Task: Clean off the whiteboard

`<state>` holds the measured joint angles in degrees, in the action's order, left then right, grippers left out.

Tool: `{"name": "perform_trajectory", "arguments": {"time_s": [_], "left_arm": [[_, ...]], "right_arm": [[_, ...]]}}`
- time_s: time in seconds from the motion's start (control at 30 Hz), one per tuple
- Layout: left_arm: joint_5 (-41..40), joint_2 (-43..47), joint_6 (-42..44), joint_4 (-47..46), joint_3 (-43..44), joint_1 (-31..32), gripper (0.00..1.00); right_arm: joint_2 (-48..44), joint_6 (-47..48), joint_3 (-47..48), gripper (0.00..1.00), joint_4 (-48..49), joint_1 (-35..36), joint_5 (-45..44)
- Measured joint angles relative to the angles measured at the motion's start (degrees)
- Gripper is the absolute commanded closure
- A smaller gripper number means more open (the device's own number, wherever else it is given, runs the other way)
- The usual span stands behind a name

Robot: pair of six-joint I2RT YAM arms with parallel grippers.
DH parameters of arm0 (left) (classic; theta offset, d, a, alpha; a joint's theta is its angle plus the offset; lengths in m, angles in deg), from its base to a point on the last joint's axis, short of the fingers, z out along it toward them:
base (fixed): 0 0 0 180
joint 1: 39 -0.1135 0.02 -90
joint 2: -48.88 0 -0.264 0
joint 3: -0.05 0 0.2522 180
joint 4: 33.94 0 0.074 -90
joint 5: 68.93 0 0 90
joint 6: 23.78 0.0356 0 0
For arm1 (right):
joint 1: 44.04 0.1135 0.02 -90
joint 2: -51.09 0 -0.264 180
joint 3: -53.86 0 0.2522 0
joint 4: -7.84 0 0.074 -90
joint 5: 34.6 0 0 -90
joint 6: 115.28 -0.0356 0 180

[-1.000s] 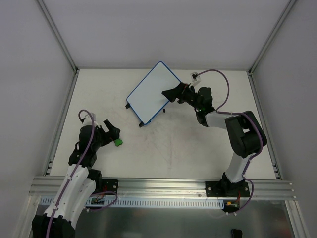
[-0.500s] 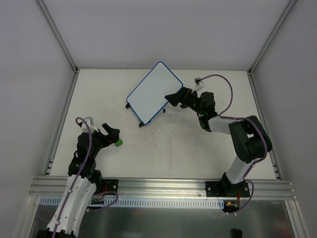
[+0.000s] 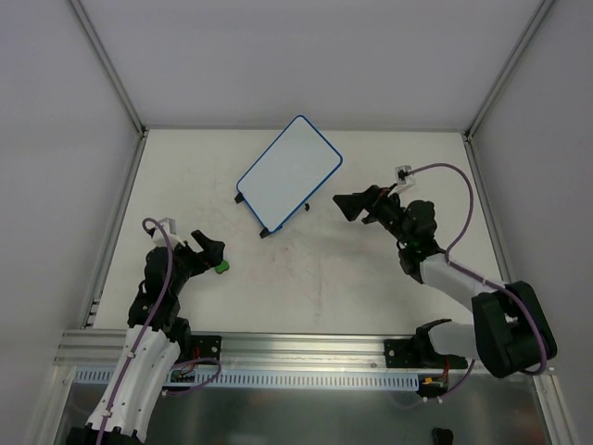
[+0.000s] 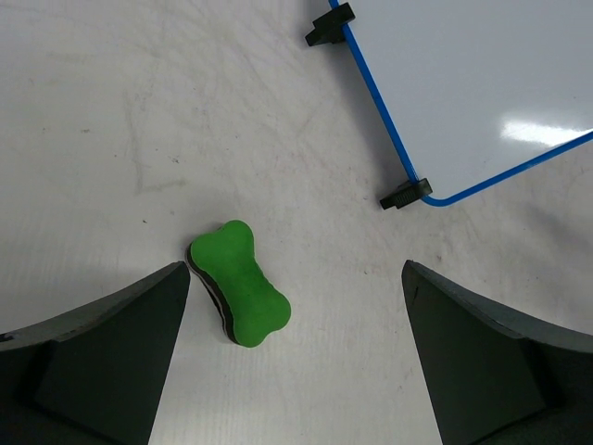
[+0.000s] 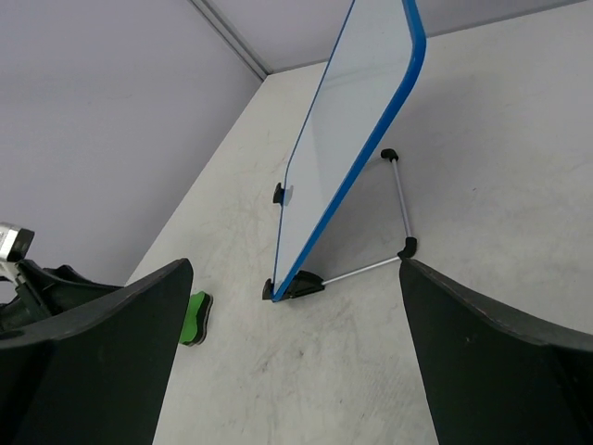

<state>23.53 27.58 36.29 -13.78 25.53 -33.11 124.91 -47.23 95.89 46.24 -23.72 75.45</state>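
The whiteboard [image 3: 289, 173] stands tilted on its small black feet at the back middle of the table, blue-rimmed, its face white with no marks that I can see. It also shows in the left wrist view [image 4: 473, 93] and edge-on in the right wrist view [image 5: 347, 139]. A green bone-shaped eraser [image 3: 220, 267] lies flat on the table just in front of my left gripper [image 3: 212, 251]. That gripper is open, with the eraser [image 4: 241, 295] near its left finger and untouched. My right gripper [image 3: 350, 206] hovers open to the right of the board, apart from it.
A thin metal rod stand [image 5: 405, 199] props the board from behind. Grey walls and slanted frame posts [image 3: 111, 74] close in the table on three sides. An aluminium rail [image 3: 296, 345] runs along the near edge by the arm bases.
My right gripper has drawn back from the board's right edge toward the near right. The left arm pulled back slightly, then held still. Both grippers stayed open.
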Motion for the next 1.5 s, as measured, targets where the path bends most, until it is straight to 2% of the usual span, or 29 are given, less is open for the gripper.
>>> {"name": "perform_trajectory", "arguments": {"time_s": [0.23,0.33,0.47,0.7,1.5], "left_arm": [[0.0,-0.5,0.0,-0.2,0.0,0.0,0.01],[0.0,-1.2,0.0,-0.2,0.0,0.0,0.01],[0.0,-1.5,0.0,-0.2,0.0,0.0,0.01],[0.0,-1.5,-0.1,-0.2,-0.4,0.0,0.01],[-0.1,-3.1,-0.6,-1.2,-0.4,0.0,0.01]], "right_arm": [[-20.2,6.1,-10.3,0.01,-7.6,0.1,-0.4],[-27.5,8.6,-13.2,0.01,-14.3,0.1,-1.9],[-32.3,11.1,-14.2,0.01,-20.1,0.1,-3.6],[-31.3,13.5,-18.0,0.01,-23.2,0.1,-5.9],[-32.9,14.8,-18.4,0.01,-23.8,0.1,-9.3]]}}
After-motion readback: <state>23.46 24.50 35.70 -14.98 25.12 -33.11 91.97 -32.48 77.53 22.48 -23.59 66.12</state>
